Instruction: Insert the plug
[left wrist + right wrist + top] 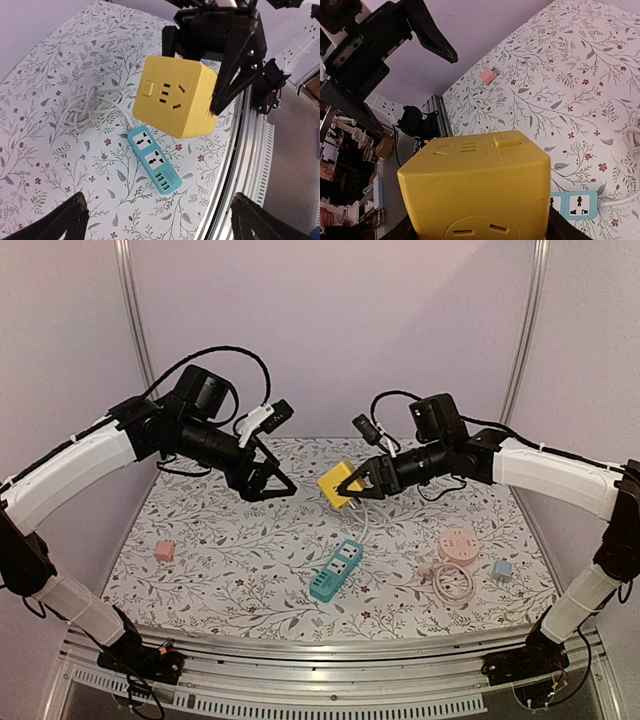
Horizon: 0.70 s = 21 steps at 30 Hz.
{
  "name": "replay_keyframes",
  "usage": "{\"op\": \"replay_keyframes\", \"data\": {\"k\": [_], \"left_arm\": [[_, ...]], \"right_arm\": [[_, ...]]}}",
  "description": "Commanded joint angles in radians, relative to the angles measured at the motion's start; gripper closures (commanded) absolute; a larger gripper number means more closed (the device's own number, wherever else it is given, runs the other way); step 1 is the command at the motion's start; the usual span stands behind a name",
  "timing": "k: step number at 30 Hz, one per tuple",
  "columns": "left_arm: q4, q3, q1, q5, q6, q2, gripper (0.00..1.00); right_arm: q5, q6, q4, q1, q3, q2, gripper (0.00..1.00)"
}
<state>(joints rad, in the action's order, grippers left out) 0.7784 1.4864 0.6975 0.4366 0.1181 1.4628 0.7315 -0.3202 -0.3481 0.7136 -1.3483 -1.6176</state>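
Note:
My right gripper (358, 480) is shut on a yellow cube socket (339, 484) and holds it in the air above the table's middle. The cube fills the right wrist view (475, 187) and shows in the left wrist view (176, 96) with its socket face toward that camera. My left gripper (283, 485) is open and empty, a short way left of the cube, its fingertips (75, 212) spread wide. A teal power strip (336, 569) lies on the table below the cube, also in the left wrist view (153, 158), its white cord (87, 102) coiled.
A pink round socket (457, 543) with a coiled pinkish cable (450, 582) lies at the right. A small blue adapter (502, 567) is beside it. A small pink adapter (164, 551) lies at the left. The table's metal front rail (330, 645) runs along the near edge.

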Motion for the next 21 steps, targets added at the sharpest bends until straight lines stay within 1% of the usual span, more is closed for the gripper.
{"op": "replay_keyframes", "data": {"k": [1,5,8,13,15,18,21], "left_arm": [[0.042,0.049,-0.003,0.186,-0.011,-0.011,0.01],[0.022,0.066,0.014,0.207,-0.028,-0.006,0.01],[-0.008,0.054,0.035,0.198,-0.021,-0.008,0.01],[-0.026,0.073,0.04,0.204,0.006,0.035,0.01],[-0.067,0.072,0.04,0.221,0.002,0.042,0.01],[-0.183,0.016,0.04,0.228,-0.012,0.03,0.01],[-0.244,-0.018,0.046,0.234,0.023,0.03,0.01]], "right_arm": [[0.013,0.204,0.174,0.004,0.072,0.106,1.0],[0.038,0.281,0.137,0.003,0.061,0.121,1.0],[0.098,0.285,0.133,0.003,0.057,0.11,1.0],[0.117,0.284,0.1,0.002,0.04,0.089,1.0],[0.133,0.283,0.096,0.002,0.04,0.089,1.0],[0.168,0.283,0.087,0.002,0.039,0.091,1.0],[0.192,0.292,0.096,0.004,0.047,0.094,1.0]]}}
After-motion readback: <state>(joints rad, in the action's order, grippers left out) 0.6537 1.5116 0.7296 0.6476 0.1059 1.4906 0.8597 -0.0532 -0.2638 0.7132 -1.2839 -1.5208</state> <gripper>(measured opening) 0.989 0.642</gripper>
